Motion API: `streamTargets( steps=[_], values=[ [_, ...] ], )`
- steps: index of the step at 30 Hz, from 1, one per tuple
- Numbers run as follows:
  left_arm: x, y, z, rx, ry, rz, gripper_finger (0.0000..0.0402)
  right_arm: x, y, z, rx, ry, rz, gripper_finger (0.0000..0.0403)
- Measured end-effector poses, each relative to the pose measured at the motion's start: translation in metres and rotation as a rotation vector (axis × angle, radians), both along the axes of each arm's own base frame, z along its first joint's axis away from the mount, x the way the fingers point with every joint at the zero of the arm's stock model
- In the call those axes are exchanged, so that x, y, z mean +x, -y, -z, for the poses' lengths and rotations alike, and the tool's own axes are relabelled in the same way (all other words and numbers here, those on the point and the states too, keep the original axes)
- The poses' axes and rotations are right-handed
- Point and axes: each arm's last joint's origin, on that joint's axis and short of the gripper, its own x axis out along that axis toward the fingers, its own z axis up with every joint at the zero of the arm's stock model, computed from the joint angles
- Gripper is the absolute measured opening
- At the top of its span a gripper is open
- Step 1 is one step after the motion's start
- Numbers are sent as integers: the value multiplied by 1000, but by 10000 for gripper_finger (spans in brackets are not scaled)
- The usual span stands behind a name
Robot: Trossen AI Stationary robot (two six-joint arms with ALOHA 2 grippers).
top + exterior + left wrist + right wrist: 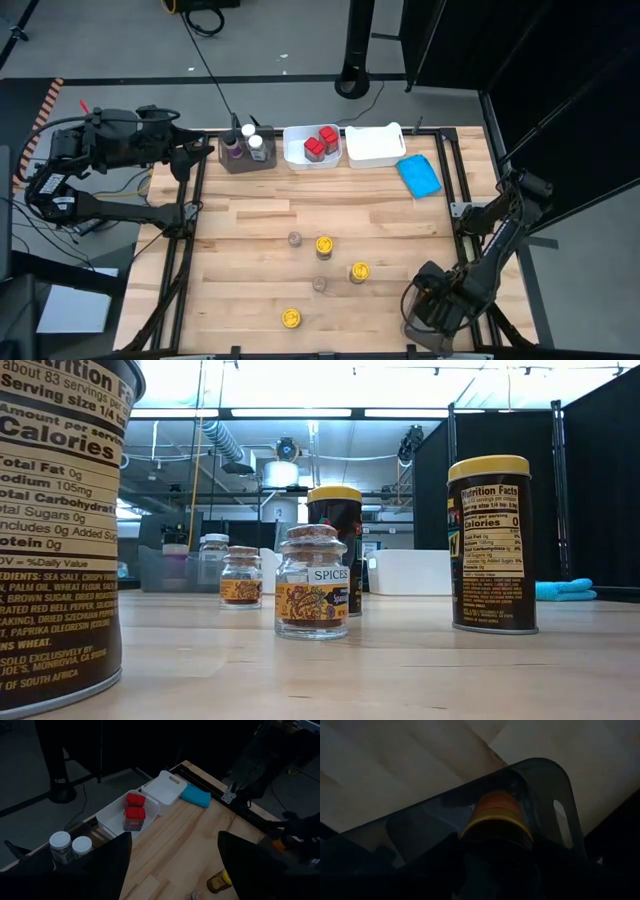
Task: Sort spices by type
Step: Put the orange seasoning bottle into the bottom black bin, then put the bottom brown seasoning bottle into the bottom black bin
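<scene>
Three yellow-lidded jars stand on the counter (250, 225): one mid-counter (324, 245), one just right of it and nearer (359, 271), one at the near edge (291, 318). Two clear glass jars sit among them, one (295, 239) left of the first yellow lid and one (319, 284) between the others. Along the far edge a grey bin (232, 162) holds two white-capped jars (253, 139), a white tub (300, 155) holds two red-capped jars (321, 142), and a second tub (372, 146) stands beside a blue cloth (419, 176). The left claw (196, 152) hangs released by the grey bin. The right claw (430, 310) is at the near right corner, down in a translucent bin (560, 785), open around a fourth yellow-lidded jar (496, 815).
</scene>
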Motion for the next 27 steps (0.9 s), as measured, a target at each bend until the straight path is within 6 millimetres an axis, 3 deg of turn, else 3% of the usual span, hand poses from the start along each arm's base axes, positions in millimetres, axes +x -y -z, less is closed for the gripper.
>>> streamTargets(
  steps=[18,27],
  values=[
    [0,0,0,16,-10,8,301,1,2,-1,29,-39,11,280],
    [0,0,0,23,-13,11,301,0,16,-33,-3,-29,29,292]
  ],
)
